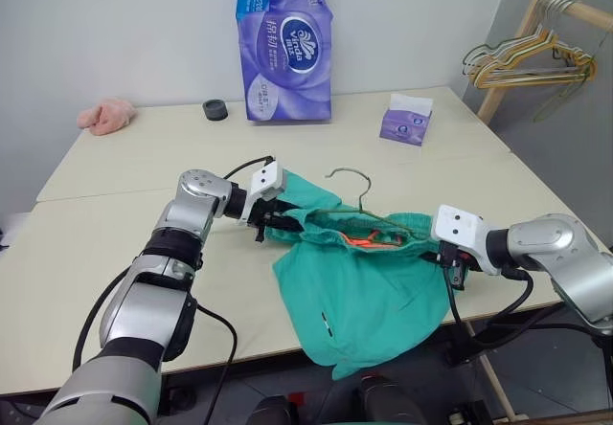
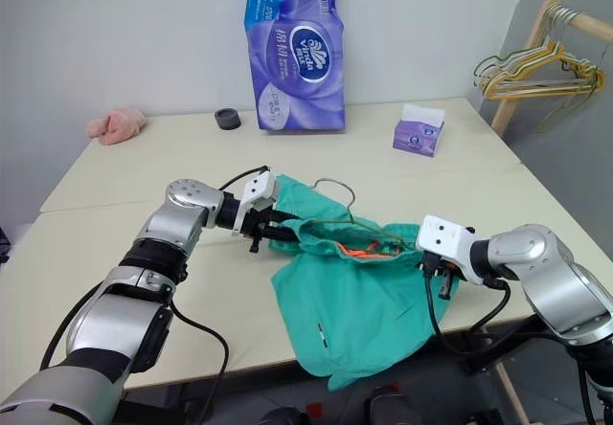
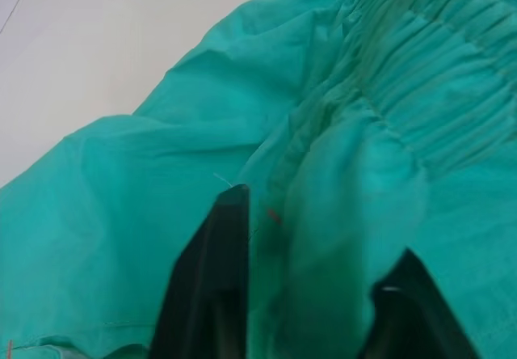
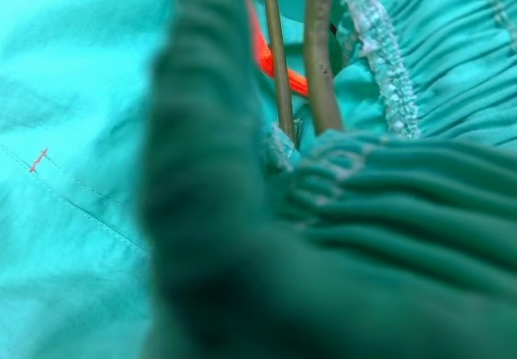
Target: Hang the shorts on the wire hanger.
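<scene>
Shorts [image 1: 369, 286] lay over the desk's [image 1: 115, 243] near edge, the wire hanger [image 1: 356, 198] inside their waistband, hook poking out. Left gripper [image 1: 273, 221] had parted jaws around fabric; right gripper [image 1: 452, 270] had jaws clamped on the waistband. Farther back stood a purple tissue pack [image 1: 287, 47].

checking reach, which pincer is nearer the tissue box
Right. The right pincer sits at the shorts' waistband on the tissue box's side of the table; the left pincer is at the far end.
</scene>
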Robot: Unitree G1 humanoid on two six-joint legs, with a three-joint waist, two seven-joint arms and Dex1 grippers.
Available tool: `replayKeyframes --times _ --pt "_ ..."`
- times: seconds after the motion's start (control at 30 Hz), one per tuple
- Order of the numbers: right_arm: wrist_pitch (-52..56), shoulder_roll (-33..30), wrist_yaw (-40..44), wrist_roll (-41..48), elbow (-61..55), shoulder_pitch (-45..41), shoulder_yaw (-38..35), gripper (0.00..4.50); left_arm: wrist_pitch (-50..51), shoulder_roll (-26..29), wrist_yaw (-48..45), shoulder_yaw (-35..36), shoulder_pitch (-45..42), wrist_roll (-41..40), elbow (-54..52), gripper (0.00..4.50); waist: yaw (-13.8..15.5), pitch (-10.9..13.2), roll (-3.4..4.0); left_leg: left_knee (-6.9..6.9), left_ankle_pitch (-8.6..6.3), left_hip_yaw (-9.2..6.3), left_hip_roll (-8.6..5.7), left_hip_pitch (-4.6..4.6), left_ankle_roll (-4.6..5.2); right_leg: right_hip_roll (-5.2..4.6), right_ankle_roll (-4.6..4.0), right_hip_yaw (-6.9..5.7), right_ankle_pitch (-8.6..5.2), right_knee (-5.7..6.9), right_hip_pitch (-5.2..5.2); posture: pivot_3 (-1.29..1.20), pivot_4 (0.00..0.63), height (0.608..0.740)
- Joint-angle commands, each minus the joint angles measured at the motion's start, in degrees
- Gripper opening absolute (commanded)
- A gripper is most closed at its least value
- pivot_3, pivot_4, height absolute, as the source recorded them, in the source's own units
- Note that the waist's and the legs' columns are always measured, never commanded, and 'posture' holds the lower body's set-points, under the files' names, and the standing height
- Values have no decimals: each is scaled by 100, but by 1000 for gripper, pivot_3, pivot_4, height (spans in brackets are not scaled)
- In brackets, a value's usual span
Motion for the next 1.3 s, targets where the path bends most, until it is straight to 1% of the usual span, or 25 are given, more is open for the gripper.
replayKeyframes --times 0.03,0.3,0.4,0.5,0.63,0.8,0.87,0.9,0.97,1.13,1.2,1.27,1.3 --pt "-119 -76 65 79 -176 -77 -191 0 -161 87 -34 73 -91 -41 -187 2571 0 0 0 0 0 0 0 0 0 0 -1 0 1 0 0 -219 62 740" --pt "-224 -237 158 153 -194 67 -300 0 -21 221 -6 220 -222 -120 6 2571 4 0 0 0 0 0 0 0 0 0 0 0 0 0 0 -216 66 740" --pt "-192 -297 207 261 -155 154 -446 0 52 337 -209 218 -210 -155 -52 2571 6 1 -1 0 0 0 0 0 0 0 3 0 -1 -1 0 -216 66 740" --pt "-110 -372 253 442 -94 314 -716 0 29 467 -325 197 -193 -140 -34 2571 2 1 -1 0 0 0 0 0 0 0 2 0 -1 0 0 -215 66 740" --pt "54 -363 191 662 -45 494 -1031 0 122 529 -257 256 -251 -146 61 2571 5 1 -1 0 0 0 0 0 0 0 2 0 -1 0 0 -216 67 740" --pt "649 -116 45 1200 -122 580 -1438 0 78 502 126 334 -290 -79 246 2571 13 1 -2 0 0 -1 0 0 0 0 3 0 -1 0 1 -216 67 740" --pt "991 -43 -84 1438 -91 642 -1777 0 184 404 369 426 -305 -165 190 2571 15 2 -3 0 0 0 0 0 0 -1 2 1 -1 1 0 -219 68 740" --pt "1166 -35 -142 1547 -95 707 -1983 0 322 352 459 453 -284 -209 53 2571 28 3 -3 0 0 -1 0 -1 0 -1 -1 1 1 1 0 -221 74 740" --pt "1566 -36 -259 1759 -167 979 -2517 0 699 179 606 512 -122 -397 -584 2571 55 6 -8 1 0 0 -2 -2 0 -5 -2 0 1 1 1 -227 80 740" --pt "2569 136 -668 2212 -631 1653 -3737 0 1972 -258 991 549 367 -1009 -2596 2571 40 62 -19 1 -1 -3 -6 -7 -1 -15 -4 -1 3 0 3 -268 117 740" --pt "3001 273 -838 2405 -824 1772 -4157 0 2530 -431 1169 541 400 -1263 -3179 2571 26 127 -18 2 -1 -2 -6 -3 -1 -15 1 1 0 7 4 -280 128 740" --pt "3387 419 -1066 2499 -951 1774 -4508 0 2745 -605 1518 488 383 -1271 -3564 2571 0 159 -12 3 0 0 -6 -3 0 -12 12 3 -5 12 4 -304 148 740" --pt "3675 491 -1232 2470 -987 1735 -4772 0 2739 -821 1785 421 284 -1233 -3767 2571 -19 232 -7 3 0 3 -6 -1 0 -10 12 5 -6 12 4 -325 171 740"
